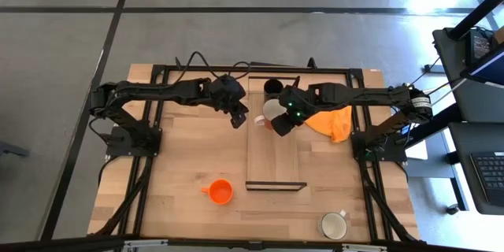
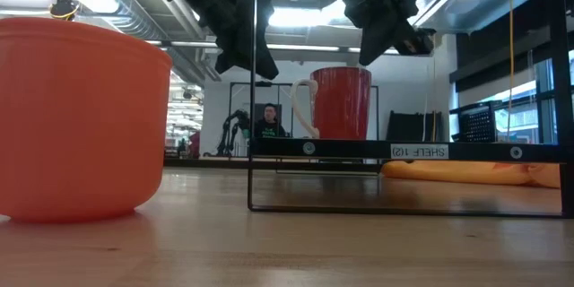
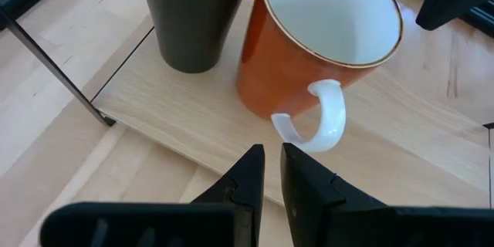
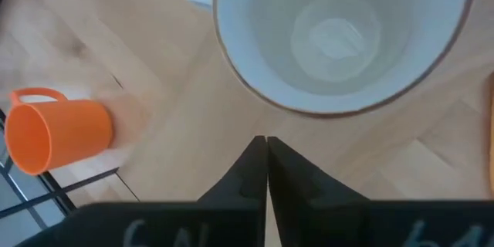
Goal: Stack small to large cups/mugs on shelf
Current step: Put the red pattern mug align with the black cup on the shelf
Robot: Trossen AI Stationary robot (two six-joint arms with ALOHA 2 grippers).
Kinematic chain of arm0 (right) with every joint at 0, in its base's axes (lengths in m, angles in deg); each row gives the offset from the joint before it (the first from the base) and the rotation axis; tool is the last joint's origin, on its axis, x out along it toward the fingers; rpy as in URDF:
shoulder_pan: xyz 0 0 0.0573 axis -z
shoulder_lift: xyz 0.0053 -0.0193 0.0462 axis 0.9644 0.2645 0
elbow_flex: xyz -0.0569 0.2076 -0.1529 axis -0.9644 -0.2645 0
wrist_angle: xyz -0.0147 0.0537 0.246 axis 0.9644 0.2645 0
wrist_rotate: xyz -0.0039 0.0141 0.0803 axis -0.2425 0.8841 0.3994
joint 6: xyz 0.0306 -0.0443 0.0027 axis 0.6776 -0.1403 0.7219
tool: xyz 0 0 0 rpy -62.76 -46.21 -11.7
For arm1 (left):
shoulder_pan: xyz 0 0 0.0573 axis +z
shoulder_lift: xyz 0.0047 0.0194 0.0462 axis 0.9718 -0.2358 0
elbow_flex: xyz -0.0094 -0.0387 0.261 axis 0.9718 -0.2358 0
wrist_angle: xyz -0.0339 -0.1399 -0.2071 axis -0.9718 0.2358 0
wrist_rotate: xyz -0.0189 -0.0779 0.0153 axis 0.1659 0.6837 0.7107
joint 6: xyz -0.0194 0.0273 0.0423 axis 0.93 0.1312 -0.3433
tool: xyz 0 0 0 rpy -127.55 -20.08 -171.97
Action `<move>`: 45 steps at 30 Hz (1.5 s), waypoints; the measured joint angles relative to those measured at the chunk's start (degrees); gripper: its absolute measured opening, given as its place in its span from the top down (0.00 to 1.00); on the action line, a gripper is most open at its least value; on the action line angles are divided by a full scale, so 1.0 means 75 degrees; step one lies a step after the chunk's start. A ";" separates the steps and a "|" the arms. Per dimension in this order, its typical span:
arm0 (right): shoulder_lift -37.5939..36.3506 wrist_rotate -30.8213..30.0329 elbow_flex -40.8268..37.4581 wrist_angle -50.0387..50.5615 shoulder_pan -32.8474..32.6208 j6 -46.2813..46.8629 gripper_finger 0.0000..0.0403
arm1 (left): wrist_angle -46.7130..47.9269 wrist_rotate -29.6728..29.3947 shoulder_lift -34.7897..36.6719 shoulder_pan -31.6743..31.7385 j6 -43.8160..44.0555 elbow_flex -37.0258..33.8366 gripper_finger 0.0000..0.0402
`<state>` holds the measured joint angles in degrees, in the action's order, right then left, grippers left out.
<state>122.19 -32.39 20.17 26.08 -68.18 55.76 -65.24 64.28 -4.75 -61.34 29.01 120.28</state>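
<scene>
A mug (image 1: 273, 110), red-orange outside with a white inside and a white handle (image 3: 320, 120), stands upright on the light-wood shelf (image 1: 276, 161). The black tumbler (image 1: 273, 87) stands just beyond it at the shelf's far end. My left gripper (image 3: 272, 162) hovers by the shelf's left edge, fingers nearly together, just short of the handle. My right gripper (image 4: 266, 150) is shut above the mug's near rim (image 4: 309, 108); in the low view it hangs clear above the mug (image 2: 341, 99). An orange cup (image 1: 220, 191) and a white mug (image 1: 334, 224) stand on the table.
An orange cloth (image 1: 331, 122) lies on the table right of the shelf, under the right arm. The shelf's near half is bare board inside its black frame (image 2: 404, 151). The orange cup (image 2: 81, 117) stands close to the low camera. A person (image 2: 266, 126) is in the room behind.
</scene>
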 joint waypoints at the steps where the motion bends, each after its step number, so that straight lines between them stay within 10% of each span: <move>1: 0.0003 -0.0001 0.0000 -0.0036 0.0000 0.0000 0.97 | 0.0001 -0.0035 0.0000 0.0000 0.0000 0.0000 0.90; 45: 0.0513 -0.0366 0.0000 -0.0347 0.0020 -0.0230 0.96 | 0.0009 -0.0149 0.0006 0.0009 -0.0087 0.0000 0.90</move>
<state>126.03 -35.14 20.17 23.48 -68.03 54.03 -65.17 63.16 -4.71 -61.27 28.35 120.28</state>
